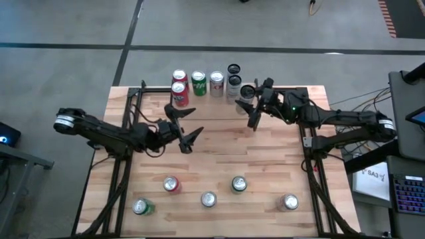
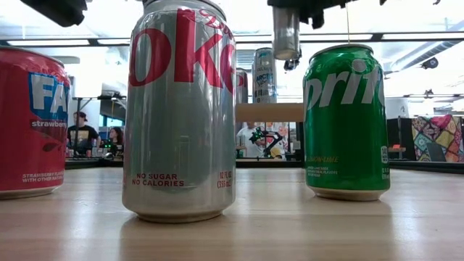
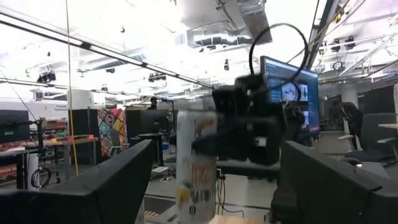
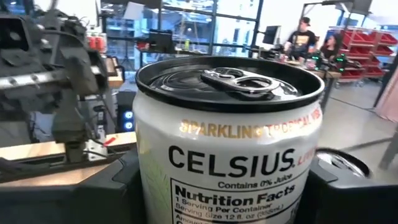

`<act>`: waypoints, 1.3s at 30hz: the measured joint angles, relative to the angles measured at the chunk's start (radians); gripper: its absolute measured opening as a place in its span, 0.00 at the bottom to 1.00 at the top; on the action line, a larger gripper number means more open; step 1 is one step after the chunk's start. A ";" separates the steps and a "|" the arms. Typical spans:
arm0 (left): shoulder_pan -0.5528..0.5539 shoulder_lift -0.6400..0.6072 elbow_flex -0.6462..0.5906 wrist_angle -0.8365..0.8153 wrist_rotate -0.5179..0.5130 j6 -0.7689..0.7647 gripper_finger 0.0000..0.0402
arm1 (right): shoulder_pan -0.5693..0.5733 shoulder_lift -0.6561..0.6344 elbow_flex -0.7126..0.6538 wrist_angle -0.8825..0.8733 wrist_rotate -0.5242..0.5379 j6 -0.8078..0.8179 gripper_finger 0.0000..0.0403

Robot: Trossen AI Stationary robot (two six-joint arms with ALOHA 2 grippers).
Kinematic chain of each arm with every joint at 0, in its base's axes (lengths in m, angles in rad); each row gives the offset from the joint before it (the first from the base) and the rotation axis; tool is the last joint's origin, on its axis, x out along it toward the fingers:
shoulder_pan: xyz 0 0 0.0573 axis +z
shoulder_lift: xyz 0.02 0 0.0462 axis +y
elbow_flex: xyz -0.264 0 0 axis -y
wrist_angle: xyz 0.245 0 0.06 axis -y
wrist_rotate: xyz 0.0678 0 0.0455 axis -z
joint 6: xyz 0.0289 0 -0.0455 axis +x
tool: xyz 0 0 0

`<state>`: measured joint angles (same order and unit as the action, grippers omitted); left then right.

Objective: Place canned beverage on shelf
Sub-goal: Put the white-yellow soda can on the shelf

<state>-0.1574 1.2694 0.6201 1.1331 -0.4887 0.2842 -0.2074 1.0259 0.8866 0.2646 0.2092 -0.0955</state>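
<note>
My right gripper (image 1: 251, 105) is shut on a white Celsius can with a black lid (image 4: 230, 155), at the table's far middle. The low view shows this can (image 2: 286, 32) hanging above the level of the shelf (image 2: 268, 112), a light-wood board at the far side. Another can (image 2: 264, 74) stands on that board. My left gripper (image 1: 189, 126) hovers open over the table's middle left with nothing between its fingers, which point toward the held can (image 3: 196, 165). My right gripper pinches the Celsius can's side wall (image 4: 146, 186) between its two fingers, one on either side of the body below the lid. The fingers (image 4: 339, 186) come in about level from the table's right. The can stands upright in the hold, lifted clear of the table.
Several cans (image 1: 198, 81) stand in a row at the far edge. Several more stand on the near part of the table, among them a Diet Coke (image 2: 181, 109), a Sprite (image 2: 346, 119) and a Fanta (image 2: 29, 119). Black frames (image 1: 123, 166) run along both sides of the table.
</note>
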 joint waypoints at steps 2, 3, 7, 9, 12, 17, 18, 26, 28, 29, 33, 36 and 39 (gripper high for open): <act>0.000 -0.023 0.000 -0.027 0.000 0.000 0.85 | -0.019 -0.021 -0.034 0.018 0.000 0.012 0.57; 0.000 -0.033 0.000 -0.033 0.000 0.000 0.85 | -0.029 -0.031 -0.051 0.029 0.000 0.020 0.57; 0.000 -0.074 0.000 -0.063 0.000 0.000 0.85 | -0.064 -0.056 -0.115 0.063 0.000 0.041 0.57; 0.000 -0.090 0.000 -0.080 -0.001 0.000 0.85 | -0.078 -0.059 -0.131 0.063 0.000 0.053 0.57; 0.000 -0.117 0.000 -0.096 -0.001 0.000 0.85 | -0.095 -0.062 -0.147 0.065 0.000 0.061 0.57; 0.000 -0.158 0.000 -0.128 -0.002 0.021 0.85 | -0.101 -0.062 -0.170 0.077 0.000 0.063 0.57; 0.000 -0.164 0.000 -0.130 -0.002 0.023 0.85 | -0.102 -0.062 -0.175 0.084 0.000 0.063 0.57; 0.000 -0.208 -0.001 -0.168 -0.004 0.026 0.85 | -0.106 -0.061 -0.196 0.114 0.000 0.064 0.57; 0.000 -0.210 -0.001 -0.170 -0.022 0.026 0.85 | -0.108 -0.061 -0.203 0.117 0.000 0.071 0.57; 0.000 -0.210 -0.001 -0.170 -0.030 0.026 0.85 | -0.110 -0.061 -0.208 0.121 0.001 0.073 0.57; 0.000 -0.209 -0.001 -0.177 -0.053 0.027 0.85 | -0.112 -0.061 -0.247 0.173 0.001 0.081 0.57; 0.000 -0.209 -0.001 -0.181 -0.053 0.027 0.85 | -0.116 -0.061 -0.270 0.210 0.003 0.087 0.57; 0.000 -0.209 -0.001 -0.181 -0.053 0.027 0.85 | -0.117 -0.061 -0.282 0.222 0.004 0.088 0.57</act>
<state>-0.1577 1.0599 0.6193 0.9524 -0.5415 0.3111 -0.3241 0.9653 0.6047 0.4869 0.2129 -0.0071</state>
